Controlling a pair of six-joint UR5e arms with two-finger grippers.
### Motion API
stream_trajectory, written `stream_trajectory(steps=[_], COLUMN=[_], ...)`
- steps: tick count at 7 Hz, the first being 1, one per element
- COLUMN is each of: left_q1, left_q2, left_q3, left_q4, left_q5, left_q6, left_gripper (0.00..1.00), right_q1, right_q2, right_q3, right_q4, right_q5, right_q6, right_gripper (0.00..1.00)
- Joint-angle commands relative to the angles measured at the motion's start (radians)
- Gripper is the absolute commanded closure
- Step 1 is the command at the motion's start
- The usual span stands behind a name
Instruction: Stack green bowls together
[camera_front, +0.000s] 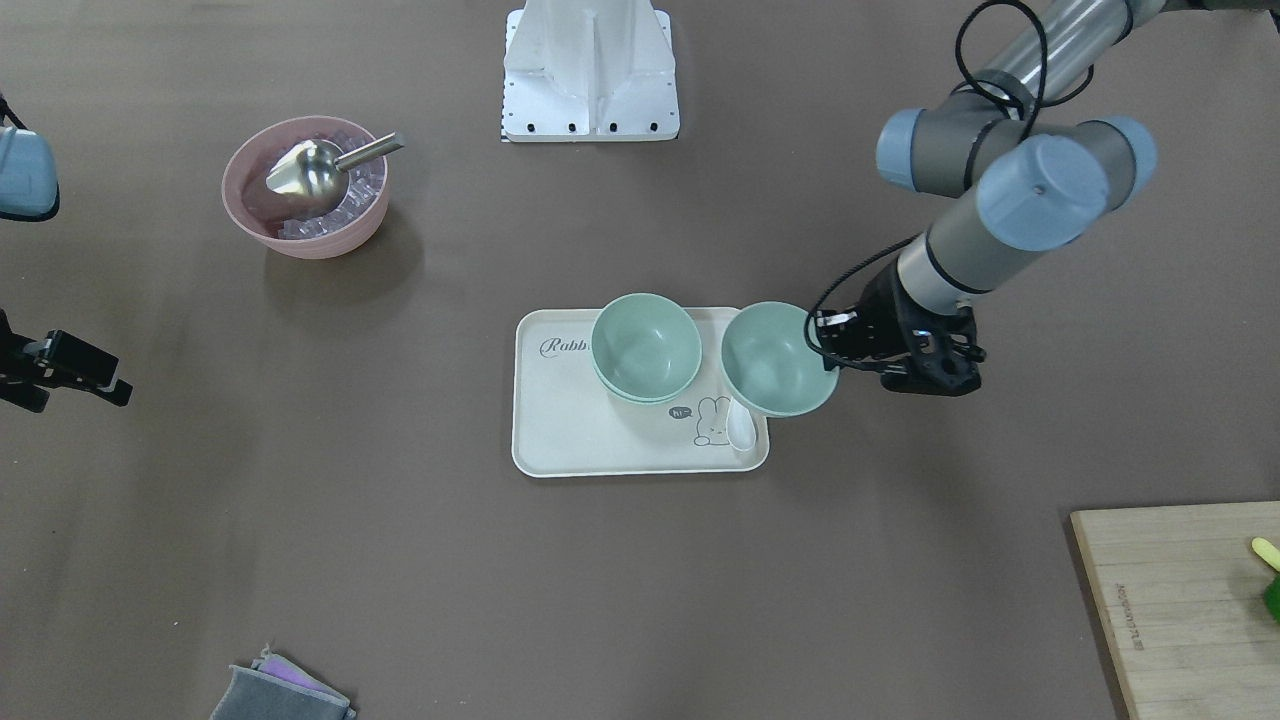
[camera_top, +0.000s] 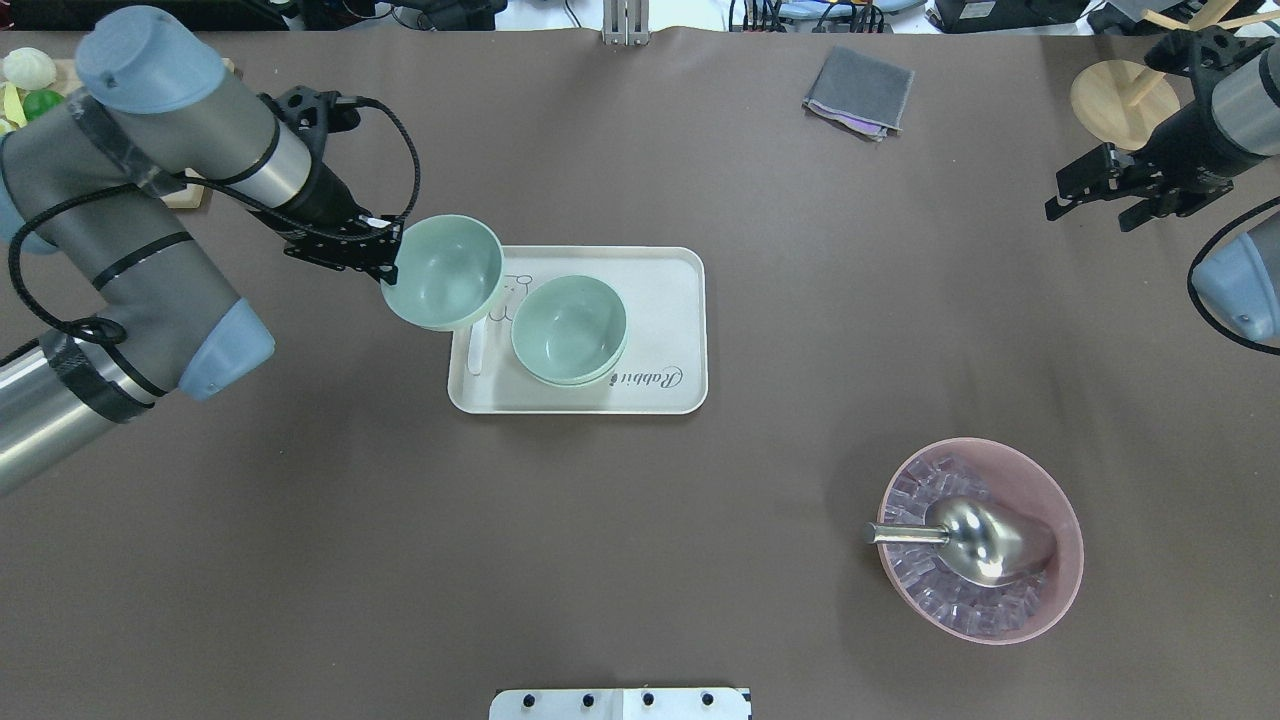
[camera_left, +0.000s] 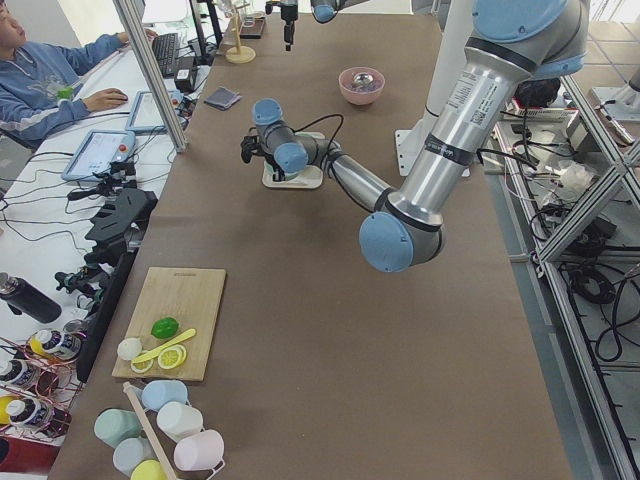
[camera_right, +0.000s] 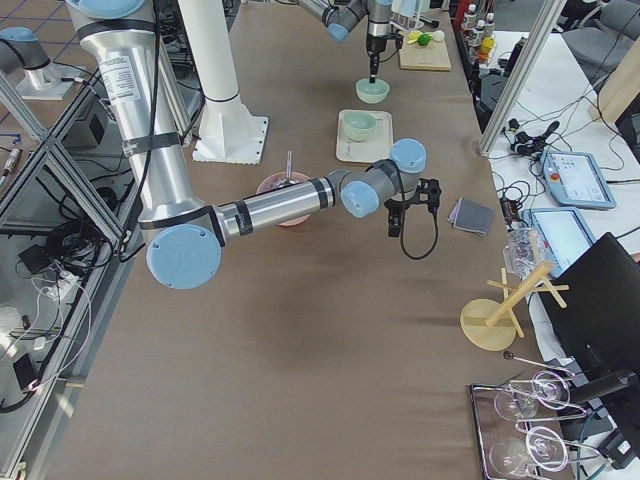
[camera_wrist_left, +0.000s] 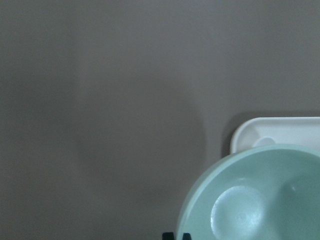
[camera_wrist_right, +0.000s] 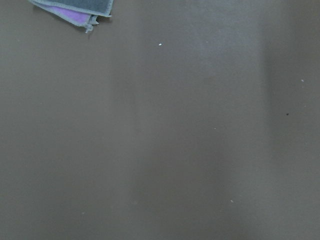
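Note:
My left gripper (camera_top: 392, 268) is shut on the rim of one green bowl (camera_top: 445, 270) and holds it raised and tilted over the left end of the cream tray (camera_top: 670, 300). The front view shows the same gripper (camera_front: 828, 352), bowl (camera_front: 775, 355) and tray (camera_front: 580, 440). The left wrist view shows the held bowl (camera_wrist_left: 260, 200) close up. Two more green bowls (camera_top: 570, 328) sit nested in the middle of the tray, also in the front view (camera_front: 645, 345). My right gripper (camera_top: 1085, 200) is open and empty, far off at the table's right.
A white spoon (camera_top: 476, 350) lies on the tray under the held bowl. A pink bowl (camera_top: 1060, 590) with ice and a metal scoop (camera_top: 980, 540) stands near right. A grey cloth (camera_top: 858, 90) lies far back. A wooden stand (camera_top: 1110, 105) is behind my right gripper.

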Motion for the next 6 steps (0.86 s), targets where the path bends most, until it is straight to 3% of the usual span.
stream_trajectory(steps=[1, 6], left_q1=[0.046, 0.112], left_q2=[-0.057, -0.138], left_q3=[-0.001, 0.066], left_q4=[0.000, -0.018], left_q5=[0.003, 0.006], left_q6=[-0.049, -0.060], left_gripper=[1.00, 1.00], right_q1=[0.014, 0.036], right_q2=[-0.031, -0.056], right_q3=[-0.004, -0.008], right_q4=[0.001, 0.001], right_q5=[-0.001, 0.001], right_q6=[-0.041, -0.090], right_gripper=[0.00, 0.00])
